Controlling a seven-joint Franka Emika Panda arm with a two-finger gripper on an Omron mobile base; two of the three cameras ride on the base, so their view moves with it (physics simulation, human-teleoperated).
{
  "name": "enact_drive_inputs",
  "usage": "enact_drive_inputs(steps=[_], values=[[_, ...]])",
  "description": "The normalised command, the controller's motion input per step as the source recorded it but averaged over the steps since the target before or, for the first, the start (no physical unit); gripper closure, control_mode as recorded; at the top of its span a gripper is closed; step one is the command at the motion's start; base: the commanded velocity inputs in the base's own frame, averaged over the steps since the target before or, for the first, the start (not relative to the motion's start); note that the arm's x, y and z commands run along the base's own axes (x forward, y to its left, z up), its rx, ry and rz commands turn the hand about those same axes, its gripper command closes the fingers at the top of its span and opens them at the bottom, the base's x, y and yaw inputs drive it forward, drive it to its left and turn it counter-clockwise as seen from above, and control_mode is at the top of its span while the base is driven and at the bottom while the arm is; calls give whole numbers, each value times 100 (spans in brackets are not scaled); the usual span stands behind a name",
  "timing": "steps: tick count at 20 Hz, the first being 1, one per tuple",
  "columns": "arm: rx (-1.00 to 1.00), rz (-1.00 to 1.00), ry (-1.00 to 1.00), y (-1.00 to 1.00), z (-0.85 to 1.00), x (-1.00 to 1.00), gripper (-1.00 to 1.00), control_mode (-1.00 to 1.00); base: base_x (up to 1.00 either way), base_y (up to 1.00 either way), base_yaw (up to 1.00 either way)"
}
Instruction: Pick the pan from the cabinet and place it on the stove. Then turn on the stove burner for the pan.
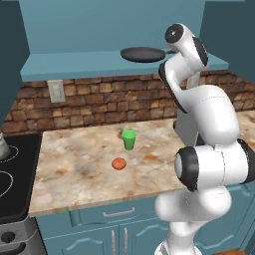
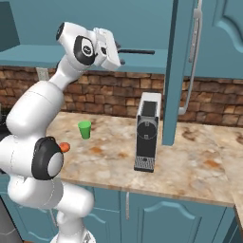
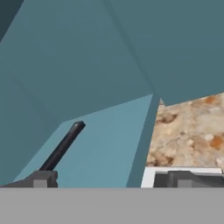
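Note:
The dark grey pan [image 1: 143,54] lies on the bottom shelf of the open teal cabinet [image 1: 74,63], its thin black handle [image 2: 138,51] pointing right. My gripper [image 2: 119,56] is raised to shelf height right at that handle and stands open. In the hand view the handle [image 3: 63,146] runs up from beside the left fingertip [image 3: 41,179], and nothing is clamped between the fingers of the gripper [image 3: 113,179]. The black stove [image 1: 12,172] with its white burner ring [image 1: 5,185] sits at the far left, at counter level.
An open cabinet door [image 2: 176,71] with a long silver handle [image 2: 192,61] hangs just right of the hand. On the counter [image 1: 79,164] stand a green cup [image 1: 129,140], a small orange thing [image 1: 118,163] and a coffee machine [image 2: 147,130]. A grey kettle [image 1: 2,147] stands on the stove.

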Motion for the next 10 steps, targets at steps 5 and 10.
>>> enact_drive_inputs(steps=[5,10], values=[[0,-4,0,-1,0,41,-100,-100,0,0,0],[0,-5,0,0,0,42,-100,-100,0,0,0]])
